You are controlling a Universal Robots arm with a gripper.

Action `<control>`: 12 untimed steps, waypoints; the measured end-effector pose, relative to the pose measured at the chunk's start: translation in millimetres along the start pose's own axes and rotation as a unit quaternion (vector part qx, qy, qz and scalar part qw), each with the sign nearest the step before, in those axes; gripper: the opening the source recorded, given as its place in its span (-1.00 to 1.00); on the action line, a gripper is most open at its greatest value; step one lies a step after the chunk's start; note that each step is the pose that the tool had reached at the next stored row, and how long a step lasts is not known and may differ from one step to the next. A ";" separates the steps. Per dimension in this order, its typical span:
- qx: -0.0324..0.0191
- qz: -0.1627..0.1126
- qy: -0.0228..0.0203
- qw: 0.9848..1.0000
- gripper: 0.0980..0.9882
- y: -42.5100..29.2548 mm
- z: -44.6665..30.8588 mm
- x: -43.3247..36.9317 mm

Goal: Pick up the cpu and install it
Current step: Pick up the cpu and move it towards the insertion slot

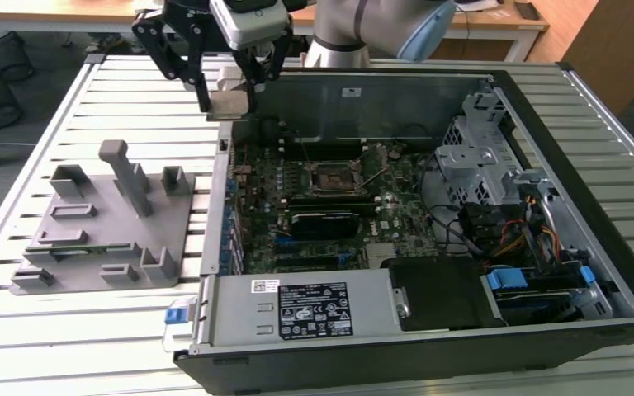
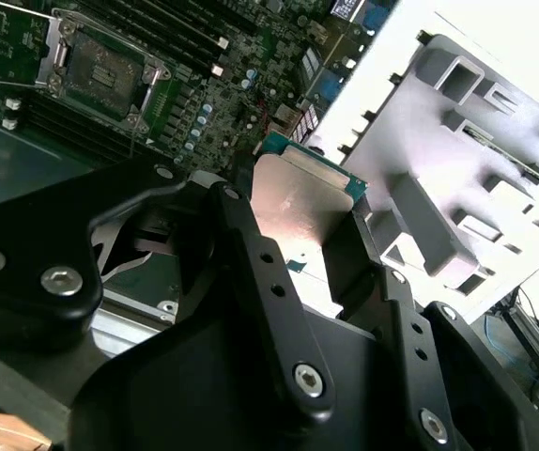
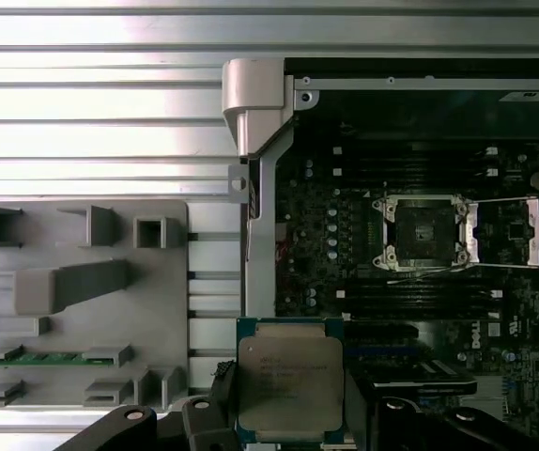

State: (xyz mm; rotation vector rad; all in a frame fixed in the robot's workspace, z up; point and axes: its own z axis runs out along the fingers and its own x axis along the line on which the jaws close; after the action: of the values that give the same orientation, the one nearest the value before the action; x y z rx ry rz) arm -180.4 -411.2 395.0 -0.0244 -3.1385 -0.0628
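black gripper [image 3: 290, 418] is clamping the cpu [image 3: 290, 371] by two opposite edges, hanging in open air over the case wall [image 3: 268, 244], between the grey fixture [image 3: 82, 282] and the motherboard [image 3: 326, 272]; the socket [image 3: 424, 232] is sitting uncovered, well apart.

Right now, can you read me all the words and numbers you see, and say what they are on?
Only "DELL" reads clearly, on the motherboard.
cpu, held in the gripper: faint print on its metal top, too blurred to read.
power supply label: black and white, print too small to read.
white sticker on the case wall: too small to read.
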 end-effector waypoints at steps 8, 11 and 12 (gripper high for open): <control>0.000 0.000 0.000 1.000 0.00 0.1 0.1 -9.7; 0.000 0.000 0.000 1.000 0.00 0.2 0.1 -13.3; 0.000 0.000 0.000 1.000 0.00 0.2 0.1 -14.6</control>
State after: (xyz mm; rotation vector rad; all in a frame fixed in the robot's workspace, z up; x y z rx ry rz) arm -165.9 -411.3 394.9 -0.0244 -3.1386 -0.0630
